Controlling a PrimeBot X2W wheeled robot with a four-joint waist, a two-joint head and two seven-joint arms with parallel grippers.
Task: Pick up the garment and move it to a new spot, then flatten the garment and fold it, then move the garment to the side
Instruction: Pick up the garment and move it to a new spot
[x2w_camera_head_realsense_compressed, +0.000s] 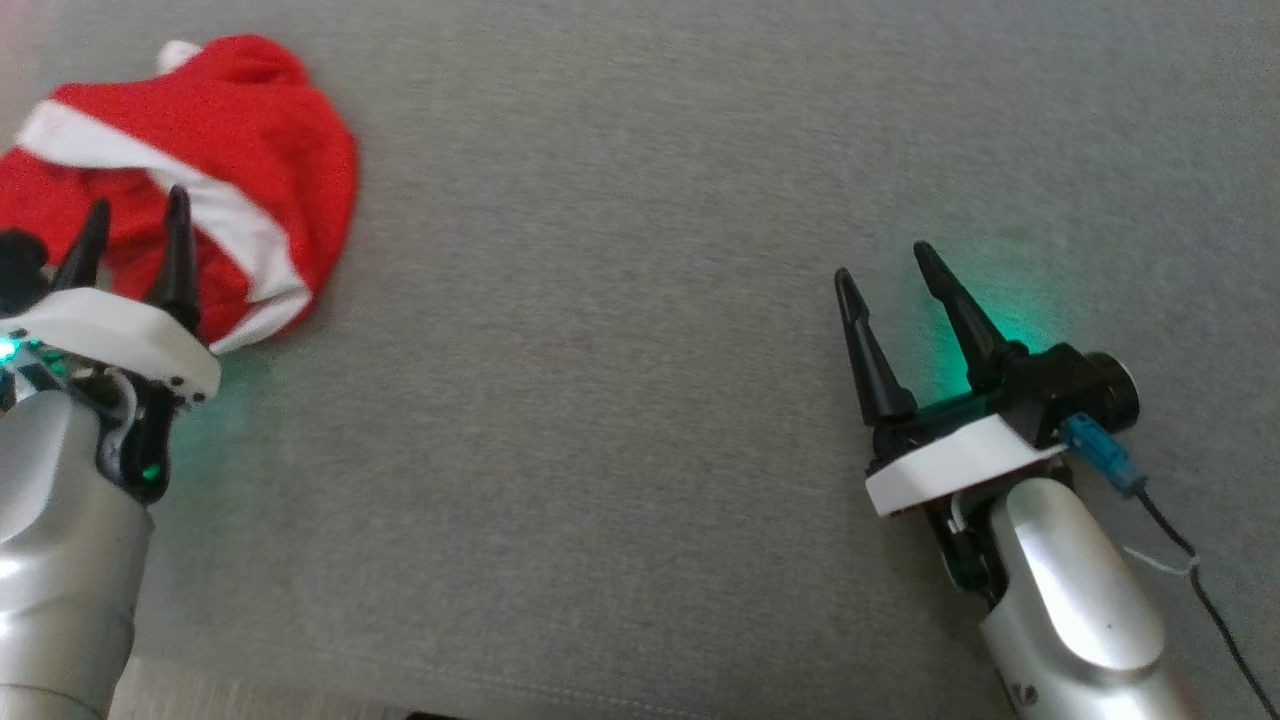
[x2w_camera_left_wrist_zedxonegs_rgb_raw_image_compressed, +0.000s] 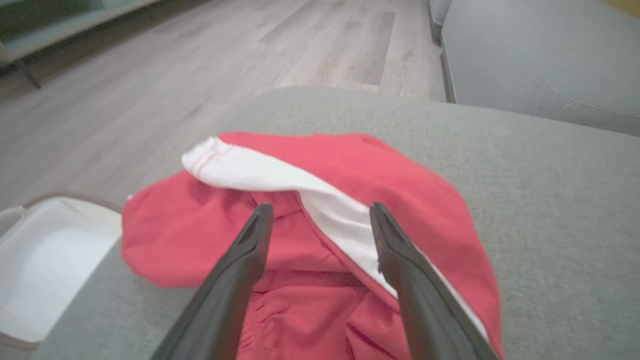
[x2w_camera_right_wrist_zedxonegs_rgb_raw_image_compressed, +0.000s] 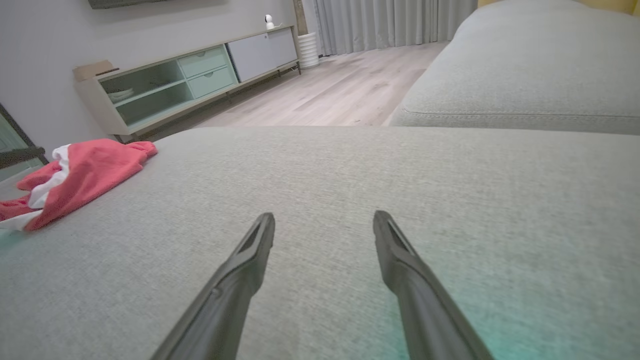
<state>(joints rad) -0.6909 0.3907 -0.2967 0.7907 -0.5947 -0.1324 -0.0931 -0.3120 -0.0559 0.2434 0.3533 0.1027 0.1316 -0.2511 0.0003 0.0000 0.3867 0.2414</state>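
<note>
The red cloth garment (x2w_camera_head_realsense_compressed: 240, 140) with broad white bands lies crumpled in a loose, unfolded heap. It rests near the far left corner of the grey upholstered cushion (x2w_camera_head_realsense_compressed: 640, 350); possibly it is a pair of shorts.

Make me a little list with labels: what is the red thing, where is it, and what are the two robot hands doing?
garment: red with a white band, crumpled, not folded
place: far left part of the grey cushion
left gripper: open, fingers over the garment, nothing gripped
right gripper: open, over bare cushion, well apart from the garment
task step: pickup not yet done
</note>
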